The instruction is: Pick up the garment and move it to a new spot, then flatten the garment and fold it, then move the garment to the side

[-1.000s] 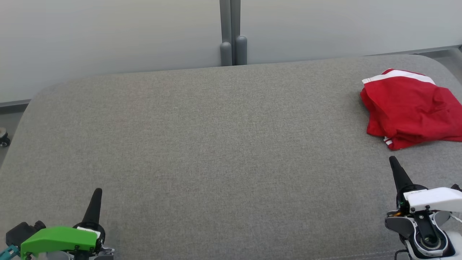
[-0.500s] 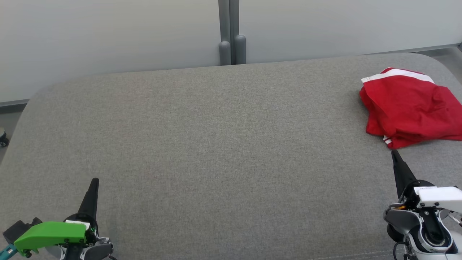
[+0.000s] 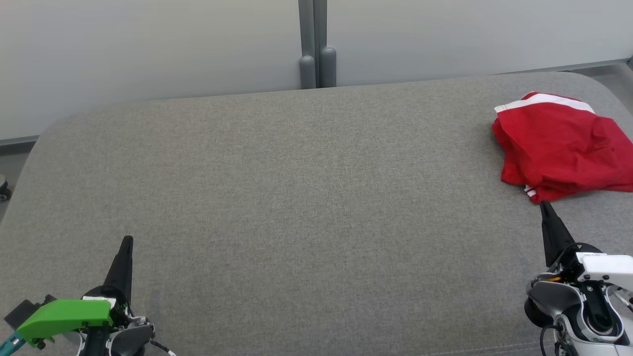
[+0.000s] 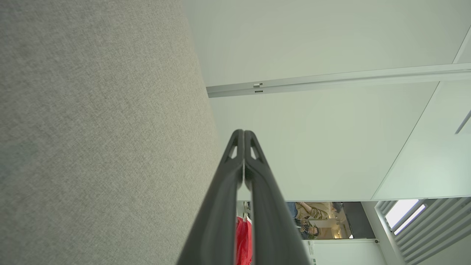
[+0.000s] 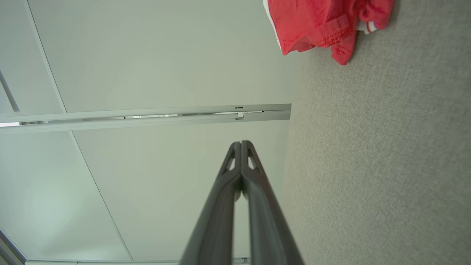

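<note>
A red garment (image 3: 559, 146) with white stripes lies crumpled at the far right of the grey padded surface (image 3: 296, 198). My right gripper (image 3: 545, 206) is shut and empty, its tip just short of the garment's near edge. In the right wrist view the garment (image 5: 323, 25) shows at the top, well beyond the closed fingertips of the right gripper (image 5: 241, 143). My left gripper (image 3: 127, 241) stands at the lower left, shut and empty, far from the garment. In the left wrist view its fingers (image 4: 235, 173) press together, and a sliver of the red garment (image 4: 243, 241) shows between them.
A pale partition wall (image 3: 148, 49) with a grey post (image 3: 316, 44) runs behind the surface. The surface's rounded corners fall away at the far left and far right. A small caster wheel (image 3: 4, 188) sits on the floor at the left edge.
Both grippers have moved forward over the surface; the right tip has closed in on the garment's near edge. The garment has stayed where it lay.
</note>
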You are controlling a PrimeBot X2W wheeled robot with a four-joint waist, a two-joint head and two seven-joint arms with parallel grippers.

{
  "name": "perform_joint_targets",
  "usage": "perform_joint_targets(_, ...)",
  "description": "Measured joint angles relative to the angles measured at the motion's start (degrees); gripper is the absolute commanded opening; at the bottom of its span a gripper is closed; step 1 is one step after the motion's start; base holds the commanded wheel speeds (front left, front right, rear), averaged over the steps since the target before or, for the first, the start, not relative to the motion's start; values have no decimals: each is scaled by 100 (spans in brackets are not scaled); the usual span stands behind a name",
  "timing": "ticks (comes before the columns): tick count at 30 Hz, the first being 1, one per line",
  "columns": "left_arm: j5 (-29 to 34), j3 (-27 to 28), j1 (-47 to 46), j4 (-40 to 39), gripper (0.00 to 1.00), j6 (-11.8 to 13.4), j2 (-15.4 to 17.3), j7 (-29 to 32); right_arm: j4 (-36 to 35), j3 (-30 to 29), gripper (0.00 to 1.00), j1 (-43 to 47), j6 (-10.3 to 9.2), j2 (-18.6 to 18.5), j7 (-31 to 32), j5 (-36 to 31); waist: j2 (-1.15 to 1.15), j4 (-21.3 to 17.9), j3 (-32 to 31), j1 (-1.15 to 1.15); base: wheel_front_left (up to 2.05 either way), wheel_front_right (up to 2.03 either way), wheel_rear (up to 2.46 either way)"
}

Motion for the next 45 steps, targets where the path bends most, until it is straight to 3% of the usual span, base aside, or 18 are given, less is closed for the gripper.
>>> perform_joint_targets(45,0,18,-13,43,0,-5,-1,0,21,-12,0,-2,1,18,1,0,0,0,-2,0,0,0,0)
